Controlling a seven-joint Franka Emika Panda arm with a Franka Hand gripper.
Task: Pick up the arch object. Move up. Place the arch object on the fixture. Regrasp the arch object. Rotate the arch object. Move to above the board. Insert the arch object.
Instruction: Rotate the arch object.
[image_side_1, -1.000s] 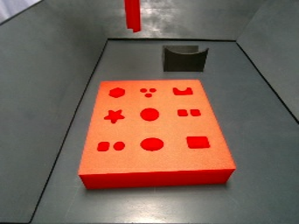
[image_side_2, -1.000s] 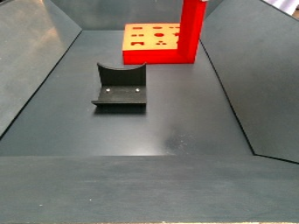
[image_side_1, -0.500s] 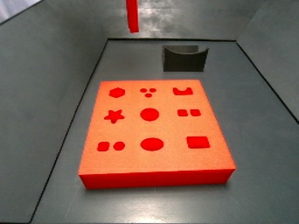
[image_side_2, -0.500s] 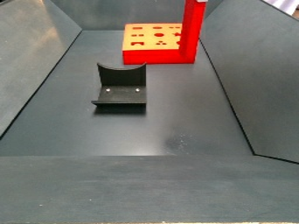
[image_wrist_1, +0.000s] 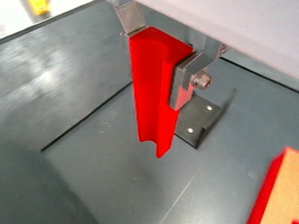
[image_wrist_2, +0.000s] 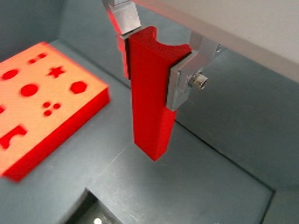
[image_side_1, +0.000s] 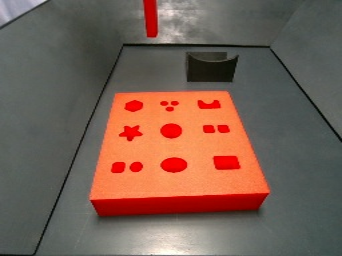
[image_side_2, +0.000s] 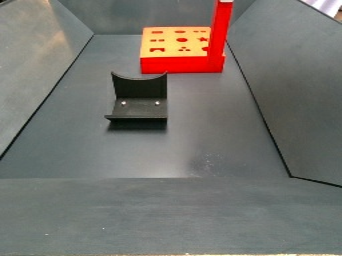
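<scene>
The arch object (image_wrist_1: 152, 96) is a long bright-red bar that hangs upright in the air, with my gripper (image_wrist_1: 156, 66) shut on its upper part. Its arch-cut end (image_wrist_2: 138, 44) sits up between the silver fingers (image_wrist_2: 181, 83). Both side views show only the bar's lower part (image_side_1: 150, 18) (image_side_2: 222, 30) at the frame's upper edge, and the gripper itself is out of frame there. The dark fixture (image_side_1: 211, 66) (image_side_2: 138, 100) stands on the floor below, free of the bar. The red-orange board (image_side_1: 194, 148) (image_side_2: 174, 66) lies flat with its shaped holes facing up.
Sloping grey walls (image_side_1: 67, 70) (image_side_2: 40, 60) close in the floor on both sides. In the wrist views the fixture (image_wrist_1: 201, 122) lies under the bar, and the board (image_wrist_2: 76, 127) is off to one side.
The held arch object is still at about the same height, and about the same length of it shows in both side views. The board and the fixture have not moved.
</scene>
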